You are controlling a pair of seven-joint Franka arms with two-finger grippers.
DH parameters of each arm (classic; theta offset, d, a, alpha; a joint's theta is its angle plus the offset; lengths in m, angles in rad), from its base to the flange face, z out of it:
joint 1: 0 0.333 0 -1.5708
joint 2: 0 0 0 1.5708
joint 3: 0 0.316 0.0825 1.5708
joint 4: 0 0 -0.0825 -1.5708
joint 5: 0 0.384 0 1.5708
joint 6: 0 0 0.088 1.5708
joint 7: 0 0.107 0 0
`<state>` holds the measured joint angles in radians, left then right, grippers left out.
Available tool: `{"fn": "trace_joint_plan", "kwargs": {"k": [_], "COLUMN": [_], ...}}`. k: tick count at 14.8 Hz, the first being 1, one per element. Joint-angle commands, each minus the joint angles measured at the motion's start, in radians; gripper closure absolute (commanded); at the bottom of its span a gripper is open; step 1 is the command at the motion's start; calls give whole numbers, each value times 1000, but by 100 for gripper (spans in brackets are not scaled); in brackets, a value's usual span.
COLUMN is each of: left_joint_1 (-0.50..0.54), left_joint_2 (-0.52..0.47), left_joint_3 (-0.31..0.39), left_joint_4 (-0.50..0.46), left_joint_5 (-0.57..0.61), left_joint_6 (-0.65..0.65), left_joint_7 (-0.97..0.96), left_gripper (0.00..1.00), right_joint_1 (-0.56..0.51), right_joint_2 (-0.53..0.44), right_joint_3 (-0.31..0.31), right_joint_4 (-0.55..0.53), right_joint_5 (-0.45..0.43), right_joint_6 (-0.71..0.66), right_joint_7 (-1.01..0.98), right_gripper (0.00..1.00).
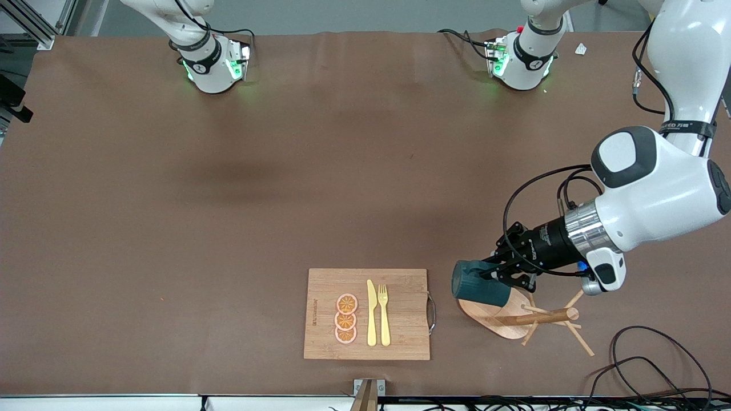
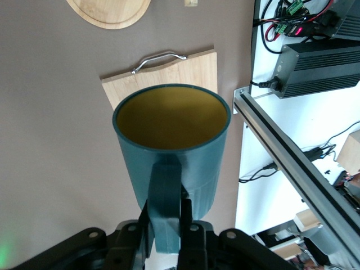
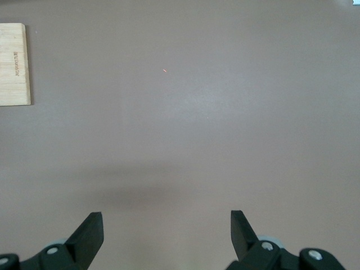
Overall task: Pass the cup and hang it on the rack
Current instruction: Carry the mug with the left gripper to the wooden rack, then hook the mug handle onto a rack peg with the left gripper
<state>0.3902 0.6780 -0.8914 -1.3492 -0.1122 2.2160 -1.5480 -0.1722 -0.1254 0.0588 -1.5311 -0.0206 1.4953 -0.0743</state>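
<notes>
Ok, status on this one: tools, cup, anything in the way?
Left tool shut on cup by its handle, over rack base. Right tool open over bare table, waiting. Cup not yet hung. Cutting board beside rack, not in the way.

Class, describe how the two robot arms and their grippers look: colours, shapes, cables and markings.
Both arms have glossy white rounded shells with dark grey joint caps and black bands; their bases glow green. The left arm carries a silver ring, looping black cables and white lettering on its black wrist. The left gripper is black; the right gripper has black wedge-shaped fingers.
</notes>
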Motion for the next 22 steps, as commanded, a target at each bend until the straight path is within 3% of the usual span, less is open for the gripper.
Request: {"fn": "trace_joint_plan", "kwargs": {"k": [1, 11, 16, 22], "left_joint_1": [4, 74, 121, 130], "left_joint_2": [31, 81, 94, 123], "left_joint_3": [-14, -11, -3, 25], "left_joint_4": [18, 18, 10, 10], "left_joint_5": [-23, -52, -144, -153], "left_joint_6": [48, 87, 87, 87], "left_joint_7": [12, 25, 130, 192], "left_gripper": [100, 100, 100, 98], "right_joint_1": [8, 63, 72, 72], "right_joint_2": [13, 23, 46, 46], "right_joint_3": [4, 6, 3, 4], "right_joint_4": [25, 54, 51, 52], "right_joint_5": [2, 1, 2, 4], "right_joint_6": [-17, -18, -18, -18], "right_joint_7": [24, 140, 163, 163], "right_gripper": [0, 0, 0, 0]}}
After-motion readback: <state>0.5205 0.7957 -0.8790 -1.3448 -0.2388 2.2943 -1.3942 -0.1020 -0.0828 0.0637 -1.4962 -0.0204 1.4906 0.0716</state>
